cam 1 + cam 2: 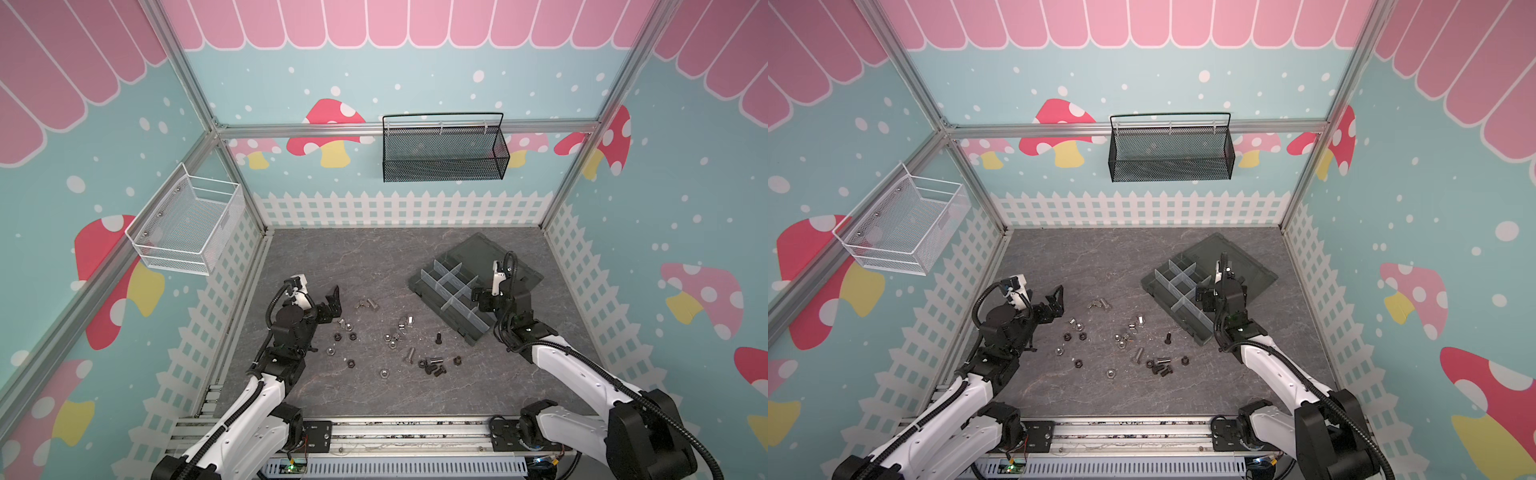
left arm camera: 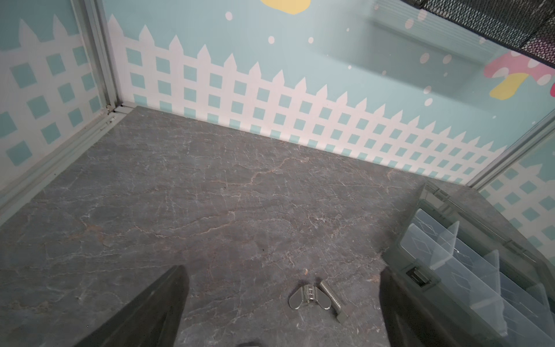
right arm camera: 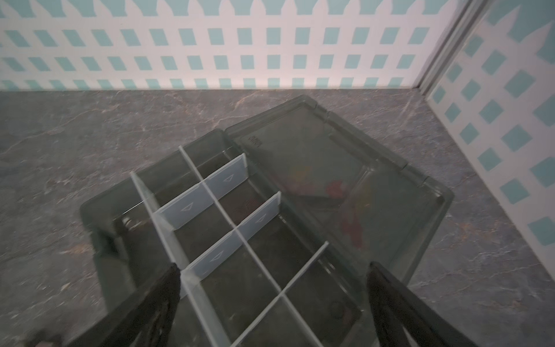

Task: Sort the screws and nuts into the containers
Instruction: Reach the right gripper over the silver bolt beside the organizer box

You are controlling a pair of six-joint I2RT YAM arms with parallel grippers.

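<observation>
Many screws [image 1: 439,338] and nuts [image 1: 350,363] lie scattered on the table [image 1: 332,257] between the two arms, all outside the divided box [image 1: 471,330]. The box sits open at the right, its lid [image 1: 482,249] laid flat behind it. Over its compartments hangs the right gripper [image 3: 274,266], jaws apart and empty. High above the scatter's left edge, the left gripper [image 1: 337,300] is also spread and empty. The table is grey and veined. A black basket [image 1: 444,153] hangs on the back wall and a white basket [image 1: 187,228] on the left wall.
</observation>
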